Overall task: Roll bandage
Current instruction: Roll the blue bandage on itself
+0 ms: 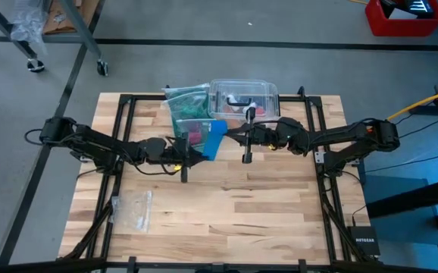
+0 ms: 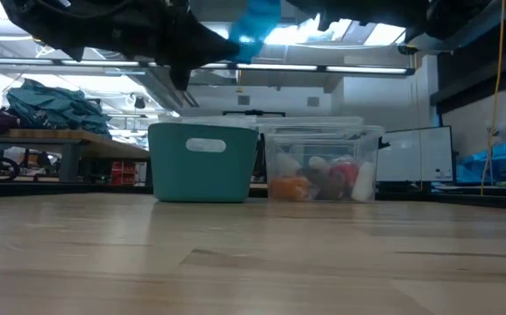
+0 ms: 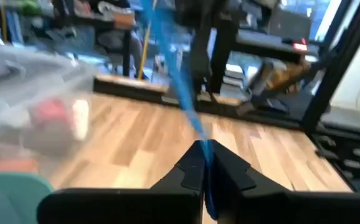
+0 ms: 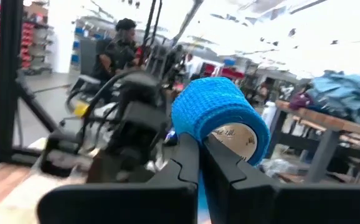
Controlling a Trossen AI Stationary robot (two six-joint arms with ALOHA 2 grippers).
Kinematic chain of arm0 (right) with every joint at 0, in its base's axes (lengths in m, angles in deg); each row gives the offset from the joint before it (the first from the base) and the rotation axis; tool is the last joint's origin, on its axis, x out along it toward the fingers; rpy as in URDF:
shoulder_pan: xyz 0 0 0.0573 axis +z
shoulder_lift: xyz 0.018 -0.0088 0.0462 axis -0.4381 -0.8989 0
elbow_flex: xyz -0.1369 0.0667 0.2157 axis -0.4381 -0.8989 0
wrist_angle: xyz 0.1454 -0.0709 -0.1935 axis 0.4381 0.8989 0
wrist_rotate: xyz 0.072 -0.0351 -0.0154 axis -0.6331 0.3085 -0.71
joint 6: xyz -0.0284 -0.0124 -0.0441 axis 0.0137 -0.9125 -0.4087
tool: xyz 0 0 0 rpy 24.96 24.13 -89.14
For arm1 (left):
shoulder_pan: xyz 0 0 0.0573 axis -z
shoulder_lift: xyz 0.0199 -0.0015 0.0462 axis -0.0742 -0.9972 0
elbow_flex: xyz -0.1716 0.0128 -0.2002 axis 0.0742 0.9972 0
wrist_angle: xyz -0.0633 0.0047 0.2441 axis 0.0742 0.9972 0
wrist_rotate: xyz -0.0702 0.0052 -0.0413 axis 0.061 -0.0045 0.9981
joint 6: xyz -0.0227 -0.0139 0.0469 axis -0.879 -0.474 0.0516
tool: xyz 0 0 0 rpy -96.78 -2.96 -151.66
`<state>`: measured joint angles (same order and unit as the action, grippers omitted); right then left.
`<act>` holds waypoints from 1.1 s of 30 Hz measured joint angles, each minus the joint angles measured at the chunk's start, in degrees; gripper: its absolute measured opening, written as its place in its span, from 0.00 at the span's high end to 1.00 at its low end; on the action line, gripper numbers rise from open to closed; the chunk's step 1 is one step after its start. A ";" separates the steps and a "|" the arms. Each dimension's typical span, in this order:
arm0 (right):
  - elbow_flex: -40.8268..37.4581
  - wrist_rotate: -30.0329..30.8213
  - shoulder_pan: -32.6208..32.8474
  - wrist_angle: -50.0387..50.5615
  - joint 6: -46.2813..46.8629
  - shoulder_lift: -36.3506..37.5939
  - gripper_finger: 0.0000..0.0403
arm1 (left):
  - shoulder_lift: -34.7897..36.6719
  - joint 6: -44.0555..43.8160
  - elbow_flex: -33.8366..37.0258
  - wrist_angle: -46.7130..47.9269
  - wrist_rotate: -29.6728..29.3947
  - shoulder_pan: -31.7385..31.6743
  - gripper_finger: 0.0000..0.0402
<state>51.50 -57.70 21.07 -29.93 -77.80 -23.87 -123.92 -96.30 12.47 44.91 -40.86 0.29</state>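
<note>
The bandage [image 1: 215, 140] is a bright blue strip stretched above the table's middle between my two grippers. Its rolled part [image 4: 220, 118], wound on a pale core, sits at my right gripper [image 4: 198, 155], which is shut on it. My left gripper [image 3: 205, 163] is shut on the strip's free part. In the high view my left gripper [image 1: 201, 152] comes from the table's left and my right gripper [image 1: 232, 136] from its right. The low view shows the bandage [image 2: 255, 26] high above the tabletop. My left gripper pinches the flat strip [image 3: 198, 138] between its two fingers, coming level from the table's left. From the fingers the strip runs straight and taut toward the other arm, clear of the table. My right gripper pinches blue fabric at the roll's near side [image 4: 195, 140] between its two fingers, coming from the table's right. The roll stands just beyond the fingertips with its core end [image 4: 237, 140] to one side, lifted clear of the table.
A teal basket [image 2: 205, 162] and a clear plastic box [image 2: 323, 166] holding small items stand at the table's far edge, behind the grippers. A clear zip bag [image 1: 132, 208] lies near the front left. Bare wood [image 1: 264, 212] lies toward the near edge.
</note>
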 joint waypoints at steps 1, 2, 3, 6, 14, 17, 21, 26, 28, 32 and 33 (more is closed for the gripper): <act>0.00 0.17 0.00 -0.84 -0.01 0.00 0.98 | 0.00 -0.78 0.00 1.29 0.00 0.35 0.99; 0.00 0.17 0.00 -1.60 0.00 0.00 0.98 | 0.00 -1.98 0.00 2.70 -0.02 0.71 0.99; 0.00 0.17 0.00 -2.58 0.00 0.00 0.98 | 0.00 -2.86 0.00 4.28 -0.17 1.11 0.99; 0.00 0.17 0.00 -5.15 0.01 0.00 0.98 | 0.00 -5.04 0.00 7.31 -0.48 2.39 1.00; 0.00 0.17 -0.11 -1.19 -1.01 0.04 0.98 | 0.00 -6.17 0.00 2.96 -0.90 5.27 1.00; 0.00 0.20 -0.02 3.33 -2.02 0.04 0.98 | 0.00 -7.23 0.00 -1.65 -0.91 6.04 1.00; 0.00 0.22 -0.02 9.94 -3.08 0.02 0.98 | 0.00 -6.46 0.00 -8.96 -0.92 7.05 1.00; 0.00 2.57 0.00 15.78 -3.11 0.02 0.98 | 0.00 -5.30 -0.53 -14.37 -0.92 7.93 1.00; 0.00 3.11 0.00 17.45 -3.10 0.02 0.98 | 0.00 -4.91 -1.99 -13.82 -0.92 7.94 1.00; 0.00 1.48 0.02 21.66 -2.94 0.02 0.98 | 0.00 0.17 -5.55 -13.54 -0.93 7.82 1.00; 0.00 0.38 0.05 22.55 -2.76 0.02 0.98 | 0.00 1.74 -6.48 -13.44 -0.94 7.81 1.00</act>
<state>51.50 -57.31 21.12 -7.38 -80.56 -23.85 -123.92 -94.56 5.99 31.46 -41.80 8.10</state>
